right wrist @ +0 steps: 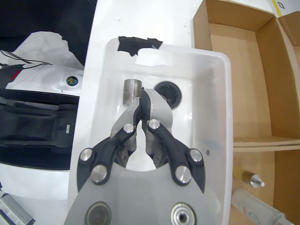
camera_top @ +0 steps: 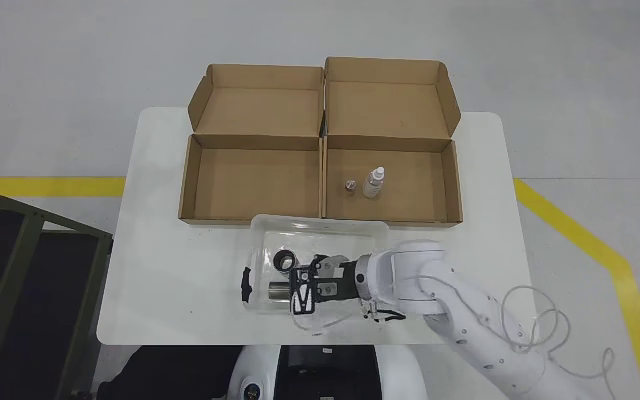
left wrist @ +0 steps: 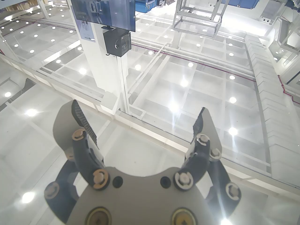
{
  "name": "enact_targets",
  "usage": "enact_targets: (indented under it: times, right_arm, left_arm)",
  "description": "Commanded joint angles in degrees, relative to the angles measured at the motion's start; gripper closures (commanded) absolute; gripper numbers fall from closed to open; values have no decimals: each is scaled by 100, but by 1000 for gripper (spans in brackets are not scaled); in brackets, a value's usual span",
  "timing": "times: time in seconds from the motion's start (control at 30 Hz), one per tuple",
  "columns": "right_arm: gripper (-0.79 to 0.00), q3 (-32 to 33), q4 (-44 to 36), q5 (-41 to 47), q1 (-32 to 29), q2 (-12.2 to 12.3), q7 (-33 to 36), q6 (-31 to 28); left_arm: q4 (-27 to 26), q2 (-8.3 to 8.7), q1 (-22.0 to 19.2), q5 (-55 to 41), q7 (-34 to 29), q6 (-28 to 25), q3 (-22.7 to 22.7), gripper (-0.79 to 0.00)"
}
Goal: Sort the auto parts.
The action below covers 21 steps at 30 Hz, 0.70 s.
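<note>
White tabletop (camera_top: pixel 160 200) station: two auto parts lie in the plastic bin (camera_top: pixel 320 218), with the right claw (right wrist: pixel 141 100) held above them.

A short metal cylinder (right wrist: pixel 132 91), dull grey and smooth-walled, lies on its side near a black round part (right wrist: pixel 168 93) with a hollow centre. The right claw's fingers are pressed together on nothing, their tips in the air above the two parts. A stray nudge is judged the main risk: closed like this, neither part can be taken, and the smooth cylinder could be rolled across the slick bin floor or pinched off-centre and dropped. Beyond the bin, an open cardboard box (camera_top: pixel 250 190) stands beside a second box (camera_top: pixel 425 190), in which a small bottle (camera_top: pixel 374 181) and a small part (camera_top: pixel 350 184) are held. The left claw (left wrist: pixel 138 105) is spread wide, aimed at the ceiling.
</note>
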Motion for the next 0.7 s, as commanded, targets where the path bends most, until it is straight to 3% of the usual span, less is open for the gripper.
enact_targets:
  times: [0.0,0.2,0.23,0.33,0.37,0.67]
  right_arm:
    - [0,35,100,-22,-17,13,-31,-5]
    - [0,90,185,88,54,9,-248,12]
    - [-46,86,189,89,74,4,-259,39]
    - [-413,60,244,34,131,-12,-271,155]
    - [-760,40,282,27,142,-19,-288,186]
    - [-785,-23,522,-221,187,-60,-447,536]
  left_arm:
    - [0,0,0,0,0,0,0,-785]
    - [0,0,0,0,0,0,0,-785]
    - [0,0,0,0,0,0,0,-785]
    - [0,0,0,0,0,0,0,-785]
    - [0,0,0,0,0,0,0,-785]
    - [0,0,0,0,0,0,0,-785]
